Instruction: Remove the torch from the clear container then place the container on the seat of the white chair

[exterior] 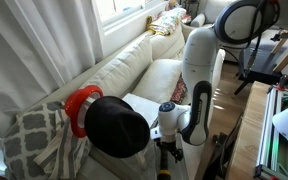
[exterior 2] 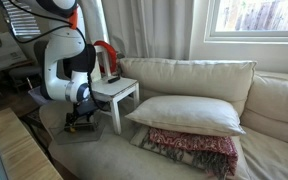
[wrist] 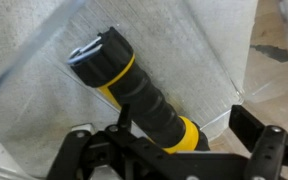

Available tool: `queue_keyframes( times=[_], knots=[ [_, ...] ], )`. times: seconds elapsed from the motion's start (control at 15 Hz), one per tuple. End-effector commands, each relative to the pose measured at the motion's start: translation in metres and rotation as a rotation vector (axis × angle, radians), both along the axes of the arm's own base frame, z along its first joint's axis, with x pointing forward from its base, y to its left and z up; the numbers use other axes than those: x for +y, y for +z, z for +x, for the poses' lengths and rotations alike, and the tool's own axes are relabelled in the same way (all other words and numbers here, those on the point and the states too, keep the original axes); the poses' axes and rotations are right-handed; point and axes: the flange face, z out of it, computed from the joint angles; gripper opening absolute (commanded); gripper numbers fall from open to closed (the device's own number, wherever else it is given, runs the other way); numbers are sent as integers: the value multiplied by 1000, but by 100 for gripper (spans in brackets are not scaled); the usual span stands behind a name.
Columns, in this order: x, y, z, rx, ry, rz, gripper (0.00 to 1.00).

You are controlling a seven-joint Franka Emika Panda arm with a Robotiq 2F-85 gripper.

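One torch [wrist: 132, 88], one clear container [wrist: 184, 50], one white chair [exterior 2: 184, 75] — one pillow [exterior 2: 189, 112], one side table [exterior 2: 124, 89]

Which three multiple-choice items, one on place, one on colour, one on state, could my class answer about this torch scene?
1. Where does the torch lie?
A. on a cushion
B. on a side table
C. inside the clear container
2. What colours is the torch?
A. yellow and black
B. red and white
C. all blue
3. How does the gripper stand?
A. shut on the torch
B. open, holding nothing
C. shut on the container
Answers: C, clear walls surround it in the wrist view; A, yellow bands, black head and grip; B, fingers wide apart, gripping nothing.
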Motion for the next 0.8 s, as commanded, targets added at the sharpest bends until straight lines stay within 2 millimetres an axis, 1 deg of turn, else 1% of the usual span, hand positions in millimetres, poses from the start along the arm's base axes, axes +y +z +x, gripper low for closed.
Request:
queue_keyframes(
  times=[0.0,0.2,0.47,0.73],
  knots=[
    [-5,-10,-10,-12,39,10,100],
    [-3,-18,-12,-56,87,47,100],
    [-1,-22,-9,-153,126,93,100],
    [-6,-39,-15,-194,159,75,100]
  ],
)
